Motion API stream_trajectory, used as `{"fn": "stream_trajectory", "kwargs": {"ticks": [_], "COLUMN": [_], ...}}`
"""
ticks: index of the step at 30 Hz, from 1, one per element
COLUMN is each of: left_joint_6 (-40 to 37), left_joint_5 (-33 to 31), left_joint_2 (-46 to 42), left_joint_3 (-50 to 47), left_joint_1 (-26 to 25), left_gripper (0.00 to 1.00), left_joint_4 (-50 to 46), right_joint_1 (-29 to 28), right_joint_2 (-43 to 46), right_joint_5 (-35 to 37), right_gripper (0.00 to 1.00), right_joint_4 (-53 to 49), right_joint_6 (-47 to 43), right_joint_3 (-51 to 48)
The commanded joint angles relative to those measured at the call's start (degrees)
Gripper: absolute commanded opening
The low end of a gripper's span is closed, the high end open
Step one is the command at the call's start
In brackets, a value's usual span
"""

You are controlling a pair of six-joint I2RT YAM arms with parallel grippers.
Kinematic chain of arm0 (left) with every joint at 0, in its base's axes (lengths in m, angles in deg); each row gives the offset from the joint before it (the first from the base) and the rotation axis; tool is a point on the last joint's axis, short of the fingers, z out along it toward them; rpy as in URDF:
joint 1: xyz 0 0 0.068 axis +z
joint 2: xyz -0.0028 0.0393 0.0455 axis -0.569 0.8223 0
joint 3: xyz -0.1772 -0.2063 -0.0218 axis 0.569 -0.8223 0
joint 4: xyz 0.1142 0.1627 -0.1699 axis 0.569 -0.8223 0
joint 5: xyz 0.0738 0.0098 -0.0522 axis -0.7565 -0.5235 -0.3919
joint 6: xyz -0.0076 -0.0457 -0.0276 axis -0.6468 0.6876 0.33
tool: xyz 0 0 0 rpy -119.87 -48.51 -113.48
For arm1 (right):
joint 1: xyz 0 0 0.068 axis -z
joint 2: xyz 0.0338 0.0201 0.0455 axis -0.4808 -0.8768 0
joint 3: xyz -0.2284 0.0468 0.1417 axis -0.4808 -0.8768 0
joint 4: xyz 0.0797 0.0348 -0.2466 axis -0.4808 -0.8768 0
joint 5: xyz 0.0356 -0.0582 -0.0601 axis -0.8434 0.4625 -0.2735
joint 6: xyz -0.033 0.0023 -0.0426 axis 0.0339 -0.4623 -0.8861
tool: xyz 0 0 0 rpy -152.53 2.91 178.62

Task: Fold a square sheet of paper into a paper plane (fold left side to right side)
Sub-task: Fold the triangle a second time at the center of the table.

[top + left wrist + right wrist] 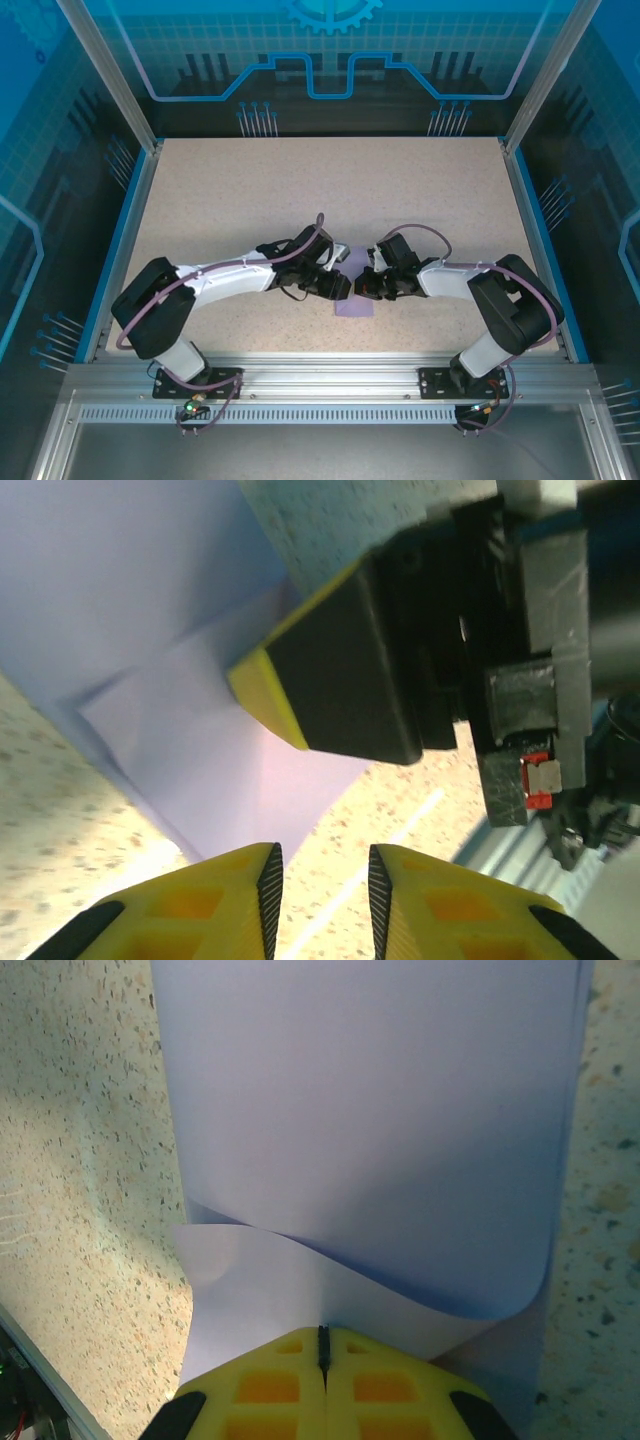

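The square sheet of paper (352, 303) is lavender and lies on the table between my two grippers. In the right wrist view the paper (370, 1140) curls up and over in a loose bend, and my right gripper (323, 1332) is shut on its near edge. My left gripper (323, 865) stands open just off the sheet's corner, with only bare table between its yellow fingers. The paper (200, 750) shows a crease line there, and the right gripper's black and yellow finger (340, 680) rests on it. From above, the left gripper (338, 285) and right gripper (366, 283) nearly meet.
The speckled beige table (300, 190) stretches wide behind and beside the arms. A metal rail (320, 370) runs along the near edge, and blue frame edges (120, 240) border the sides.
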Motion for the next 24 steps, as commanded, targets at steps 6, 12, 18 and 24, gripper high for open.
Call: {"fn": "stream_trajectory", "kwargs": {"ticks": [6,12,18,24], "left_joint_6": [3.8,3.7,3.9,4.4], "left_joint_5": [9.8,10.9,10.5,10.0], "left_joint_2": [5.3,7.3,8.7,9.6], "left_joint_3": [-1.4,-1.9,-2.8,-3.7], "left_joint_1": [0.2,-0.2,-0.5,-0.7], "left_gripper": [0.31,0.31,0.30,0.30], "left_joint_4": [5.8,5.7,5.7,5.8], "right_joint_1": [-0.4,-0.4,-0.3,-0.4], "right_joint_2": [-0.8,-1.1,-1.5,-1.5], "right_joint_5": [2.4,2.3,2.3,2.3], "right_gripper": [0.02,0.02,0.02,0.02], "right_joint_4": [-6.5,-6.8,-7.5,-7.8], "right_joint_6": [-1.3,-1.4,-1.7,-1.9], "right_joint_3": [0.0,0.2,0.7,0.9]}}
